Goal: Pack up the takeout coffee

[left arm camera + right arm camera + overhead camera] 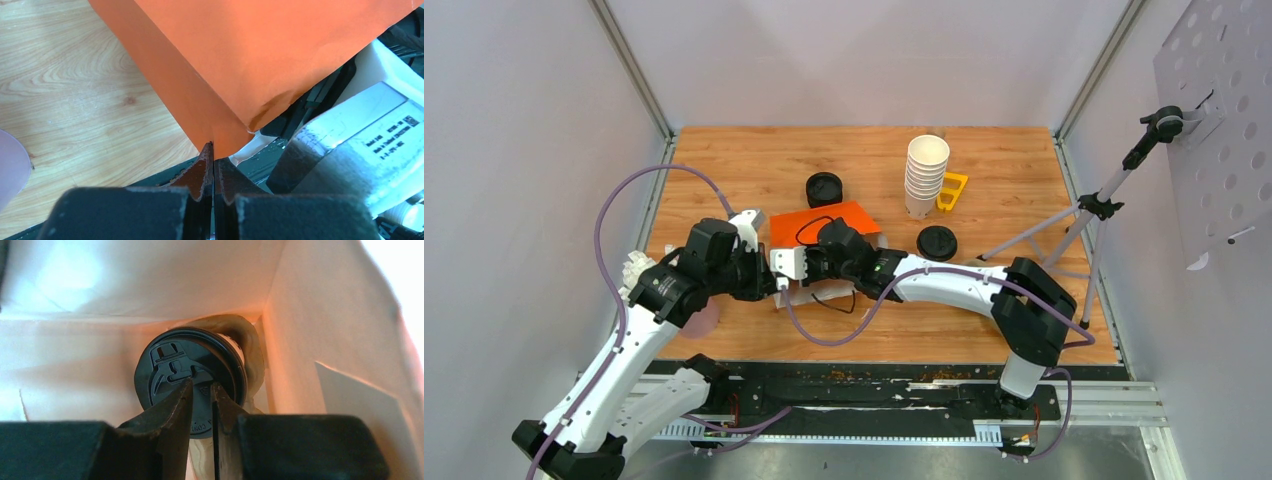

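The orange paper bag (824,218) lies on its side on the wooden table. My left gripper (214,150) is shut on the bag's orange edge (225,135) at its opening (774,272). My right arm (944,280) reaches into the bag, and its fingertips are hidden in the top view. In the right wrist view a coffee cup with a black lid (175,365) lies deep in the bag's white inside (100,300). My right gripper (202,386) is closed to a narrow gap at that lid. Two more round black lids (823,188) (937,242) sit on the table.
A tall stack of lidless white cups (926,175) stands at the back with a yellow piece (952,190) beside it. A pale pink cup (704,318) sits under my left arm. A tripod (1074,215) stands at the right edge.
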